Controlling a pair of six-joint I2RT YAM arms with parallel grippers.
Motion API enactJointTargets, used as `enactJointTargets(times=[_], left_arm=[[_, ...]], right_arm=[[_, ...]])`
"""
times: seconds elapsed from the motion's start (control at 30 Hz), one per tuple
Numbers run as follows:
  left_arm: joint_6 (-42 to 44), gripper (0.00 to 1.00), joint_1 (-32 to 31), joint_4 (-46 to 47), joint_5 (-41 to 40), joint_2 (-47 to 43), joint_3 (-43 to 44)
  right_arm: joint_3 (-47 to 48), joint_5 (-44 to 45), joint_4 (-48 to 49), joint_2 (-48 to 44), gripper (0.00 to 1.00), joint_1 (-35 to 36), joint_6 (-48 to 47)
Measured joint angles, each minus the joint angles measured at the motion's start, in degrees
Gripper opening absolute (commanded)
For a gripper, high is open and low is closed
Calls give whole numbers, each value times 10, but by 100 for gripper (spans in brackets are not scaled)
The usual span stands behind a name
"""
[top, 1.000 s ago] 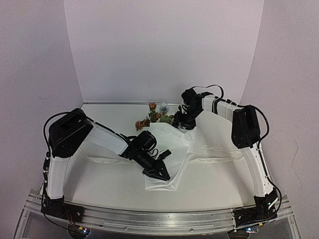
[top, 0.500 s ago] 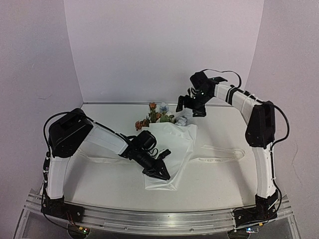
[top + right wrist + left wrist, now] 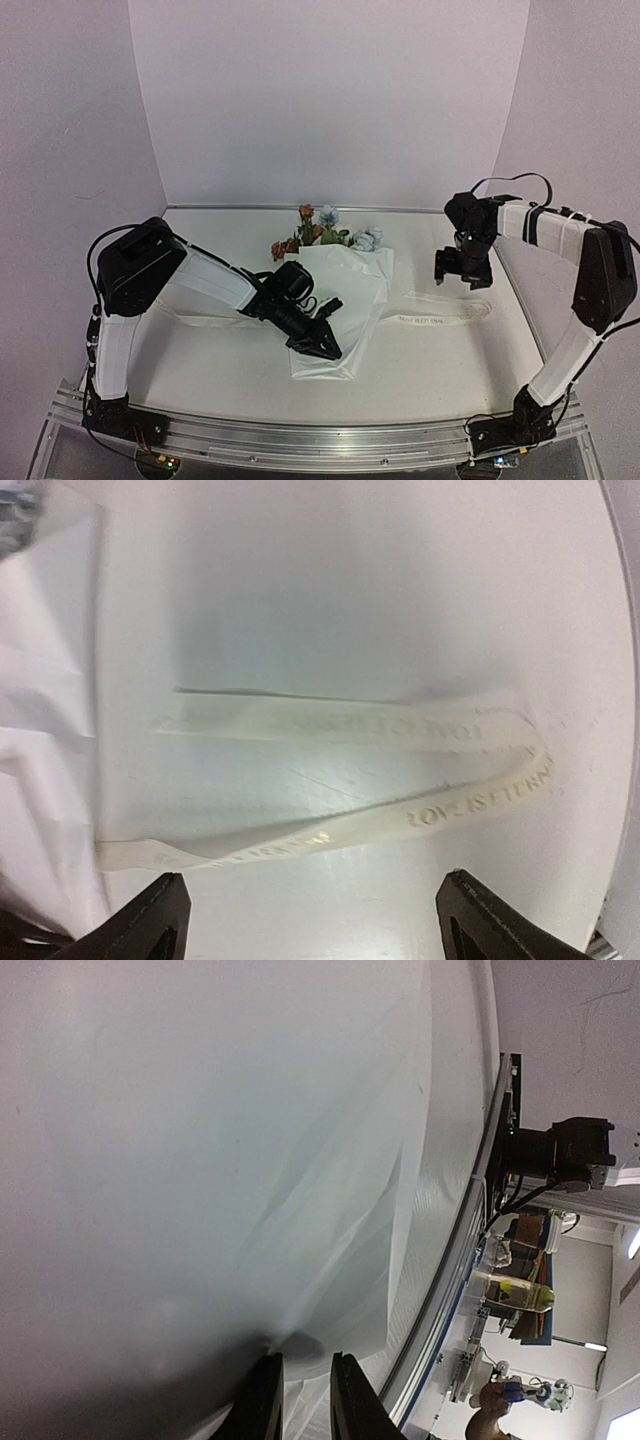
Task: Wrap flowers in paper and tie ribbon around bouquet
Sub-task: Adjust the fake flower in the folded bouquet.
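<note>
The flowers [image 3: 314,232] lie at the far middle of the table [image 3: 440,375], orange and pale blue blooms pointing toward the back wall; their stems are hidden under the paper [image 3: 350,295], which is folded loosely over them and runs toward the near edge as a crumpled white strip.

The ribbon [image 3: 432,321] lies flat on the table just right of the paper, doubled back on itself in a long narrow loop; the right wrist view shows the ribbon [image 3: 400,820] with raised lettering, the nearer strand reading "LOVE IS ETERN" before the fold takes the rest; the farther strand carries the same kind of lettering upside down and too faint to read; only the nearer strand runs left to the edge of the paper [image 3: 45,740].

The left gripper [image 3: 320,346] is down on the near part of the sheet; in its wrist view the left gripper [image 3: 305,1400] has its jaws clenched to a narrow gap, and the paper [image 3: 200,1160] puckers into creases that meet at the tips, so it is pinching the sheet.

The right gripper [image 3: 462,272] hangs above the ribbon's far end, well apart from the flowers; the right gripper [image 3: 325,920] has its jaws spread wide and grasps nothing.

A metal rail [image 3: 300,436] edges the near side of the table.
</note>
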Motion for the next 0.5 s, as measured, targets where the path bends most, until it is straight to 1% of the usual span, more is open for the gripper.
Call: enactJointTargets(times=[0.13,0.23,0.4,0.5], left_arm=[[0,19,0,2,-1,0,0],[0,19,0,2,-1,0,0],[0,19,0,2,-1,0,0],[0,19,0,2,-1,0,0]], right_arm=[[-78,28,0,-34,83,-40,-6],[-118,34,3,-52,80,-74,-9],[-133,25,18,-47,74,-124,-8],[-129,10,29,-22,67,-146,-2]])
